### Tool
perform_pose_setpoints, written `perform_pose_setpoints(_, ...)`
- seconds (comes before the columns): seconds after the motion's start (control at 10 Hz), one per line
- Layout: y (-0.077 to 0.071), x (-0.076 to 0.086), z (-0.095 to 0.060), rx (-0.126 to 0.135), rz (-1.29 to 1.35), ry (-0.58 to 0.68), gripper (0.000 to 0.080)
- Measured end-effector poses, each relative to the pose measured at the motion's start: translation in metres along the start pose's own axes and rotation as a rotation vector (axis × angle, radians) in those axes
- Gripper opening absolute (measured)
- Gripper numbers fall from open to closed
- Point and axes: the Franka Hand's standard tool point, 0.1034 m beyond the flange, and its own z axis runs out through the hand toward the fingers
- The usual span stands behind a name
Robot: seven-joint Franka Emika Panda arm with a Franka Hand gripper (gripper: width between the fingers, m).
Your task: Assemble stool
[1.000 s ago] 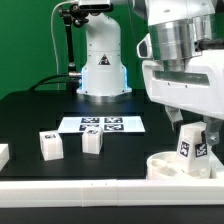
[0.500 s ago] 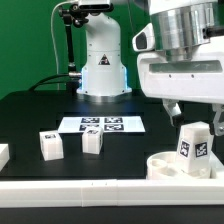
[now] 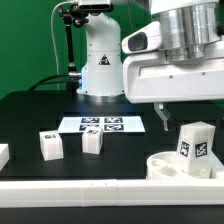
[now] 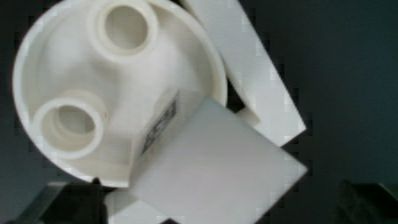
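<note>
The round white stool seat (image 3: 168, 166) lies at the exterior view's lower right. One blocky tagged leg (image 3: 195, 143) stands upright on it. My gripper (image 3: 186, 112) hangs just above that leg, open and holding nothing; one grey finger (image 3: 163, 117) shows left of the leg's top. Two more legs (image 3: 50, 145) (image 3: 92, 141) stand loose on the black table to the left. In the wrist view the seat (image 4: 71, 60) shows two round sockets, and the standing leg's flat top (image 4: 222, 165) fills the space right below the gripper (image 4: 214, 216).
The marker board (image 3: 102, 125) lies behind the loose legs. A long white rail (image 3: 90, 190) runs along the front edge and also shows in the wrist view (image 4: 249, 70). A small white piece (image 3: 3, 154) sits at the far left. The arm's base (image 3: 102, 60) stands behind.
My gripper was down around the leg on the seat; it has let go and risen. The leg stays standing on the seat.
</note>
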Motion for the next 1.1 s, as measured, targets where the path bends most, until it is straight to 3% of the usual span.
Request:
perform_pose_setpoints(0.3, -0.0006, 0.0008, -0.0033, 0.003, -0.306, 0.013, 0.0649)
perform_pose_setpoints(0.9, 0.0021, 0.0011, -0.0014, -0.002, -0.649, 0.010, 0.0649)
perform_pose_setpoints(1.1, 0.0009, 0.0007, -0.0038, -0.035, -0.867, 0.010, 0.0649)
